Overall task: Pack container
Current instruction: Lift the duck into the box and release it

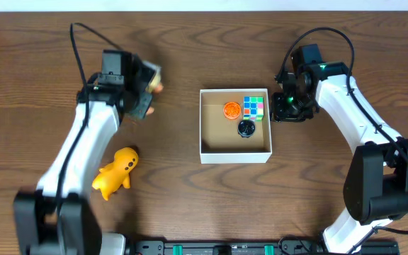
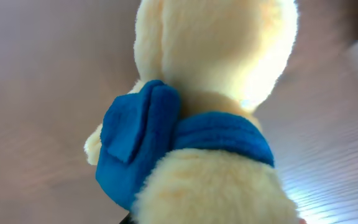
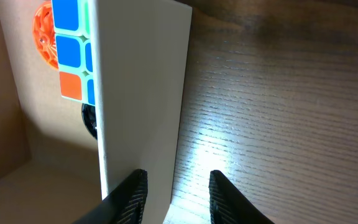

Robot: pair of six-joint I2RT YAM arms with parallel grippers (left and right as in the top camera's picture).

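Observation:
The container (image 1: pixel 236 151) is a white square box with a brown floor, at the table's middle. Inside it lie a colour cube (image 1: pixel 254 108), an orange disc (image 1: pixel 231 110) and a black round piece (image 1: pixel 246 128). My left gripper (image 1: pixel 147 92) is shut on a cream plush toy (image 1: pixel 154 76) left of the box. That plush (image 2: pixel 216 81), with its blue scarf (image 2: pixel 166 137), fills the left wrist view and hides the fingers. My right gripper (image 1: pixel 287 108) stands open just outside the container's right wall (image 3: pixel 142 93), its fingertips (image 3: pixel 135 190) empty.
A yellow plush toy (image 1: pixel 117 170) lies on the wooden table (image 1: pixel 190 42) at the front left, beside my left arm. The cube (image 3: pixel 70 43) and orange disc (image 3: pixel 44 34) show over the wall in the right wrist view.

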